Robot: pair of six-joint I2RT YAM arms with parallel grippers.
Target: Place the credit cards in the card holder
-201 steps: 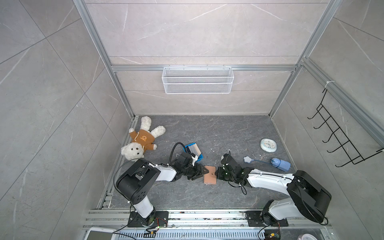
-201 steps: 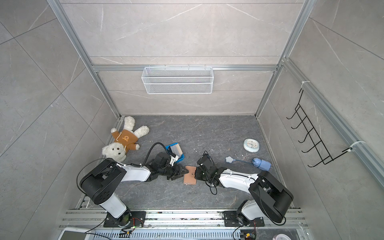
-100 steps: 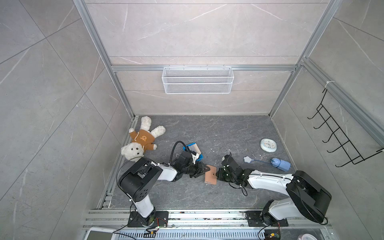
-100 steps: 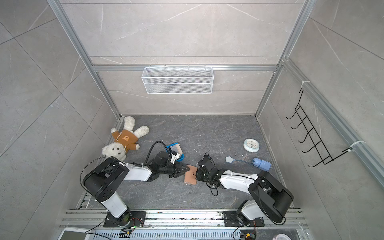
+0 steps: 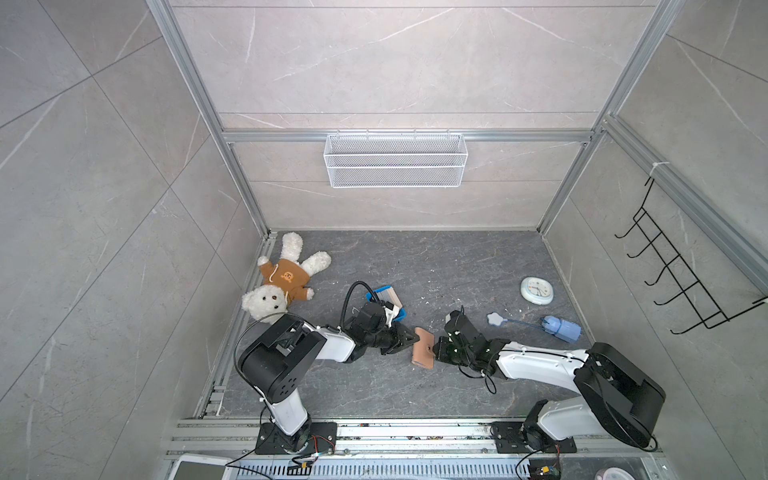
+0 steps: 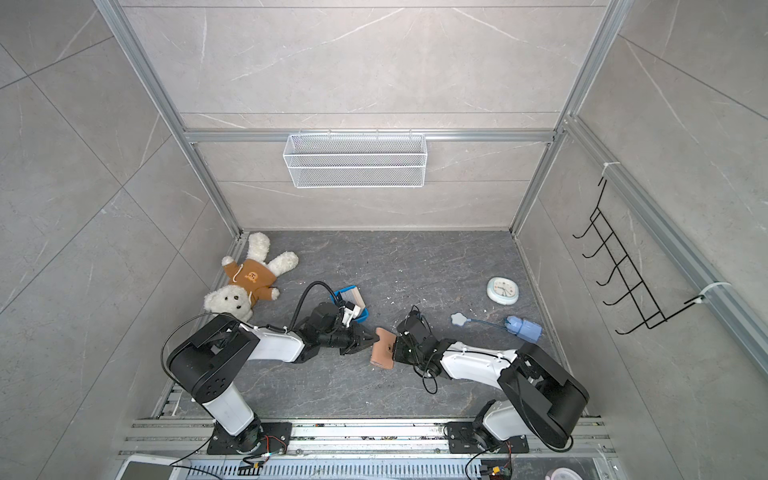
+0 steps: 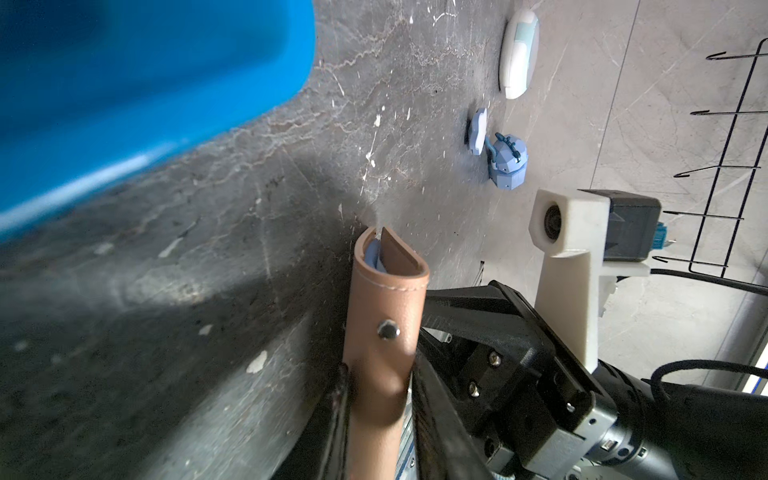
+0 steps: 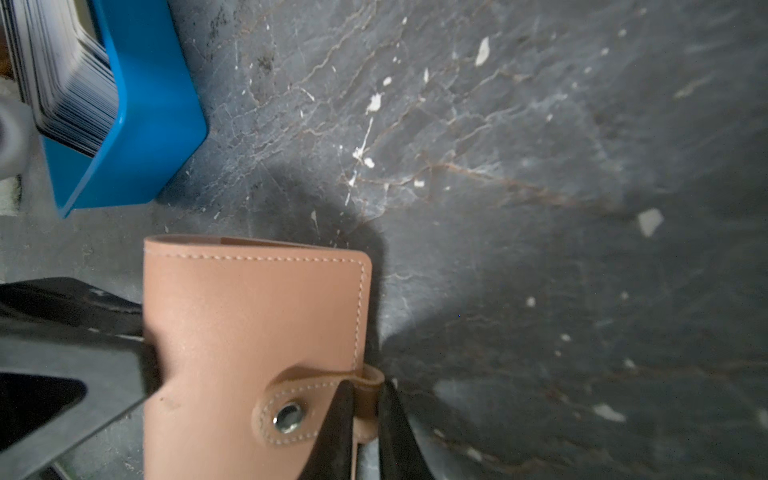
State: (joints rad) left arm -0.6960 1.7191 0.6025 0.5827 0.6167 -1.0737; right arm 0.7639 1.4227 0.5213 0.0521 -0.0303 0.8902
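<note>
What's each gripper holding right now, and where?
Right gripper pinches the card holder by its snap strap. Left gripper brackets its folded spine; grip cannot be told.

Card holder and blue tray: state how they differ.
The card holder is tan, stitched and leather-like with a snap strap; the blue tray is glossy plastic. The card holder is snapped shut; the blue tray is open-topped and holds the stack of credit cards. The card holder is pinched at its strap by the right gripper and gripped at the spine end by the left gripper; the blue tray sits untouched. Both are small and rectangular.
</note>
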